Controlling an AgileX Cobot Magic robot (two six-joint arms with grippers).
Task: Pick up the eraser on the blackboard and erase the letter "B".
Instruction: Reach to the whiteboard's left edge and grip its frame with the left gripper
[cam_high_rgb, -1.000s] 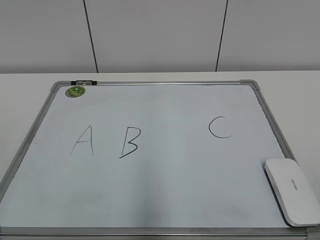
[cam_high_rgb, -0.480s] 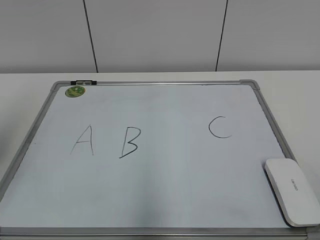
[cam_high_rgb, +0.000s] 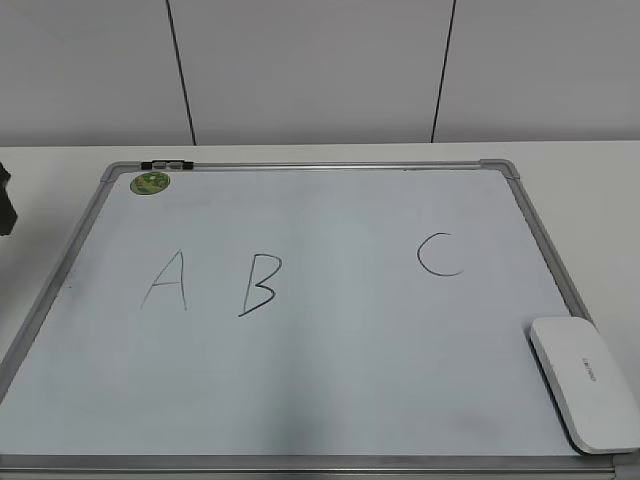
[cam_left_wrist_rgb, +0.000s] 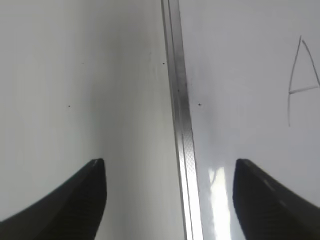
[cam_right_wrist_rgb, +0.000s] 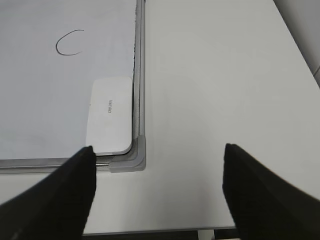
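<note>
The white eraser (cam_high_rgb: 587, 383) lies on the blackboard (cam_high_rgb: 330, 400) at its near right corner; it also shows in the right wrist view (cam_right_wrist_rgb: 110, 122). The letter "B" (cam_high_rgb: 260, 284) is drawn left of centre, between the "A" (cam_high_rgb: 167, 281) and the "C" (cam_high_rgb: 440, 254). My left gripper (cam_left_wrist_rgb: 169, 165) is open and empty above the board's left frame rail (cam_left_wrist_rgb: 180, 110); only a dark bit of it shows at the exterior view's left edge (cam_high_rgb: 5, 200). My right gripper (cam_right_wrist_rgb: 158, 150) is open and empty over the bare table, right of the eraser.
A round green sticker (cam_high_rgb: 151, 183) and a small black clip (cam_high_rgb: 166, 163) sit at the board's far left corner. The white table (cam_right_wrist_rgb: 220, 90) extends right of the board to its front edge. A panelled wall stands behind.
A dark part of the left arm has come into the exterior view at the left edge. The eraser and board have not moved.
</note>
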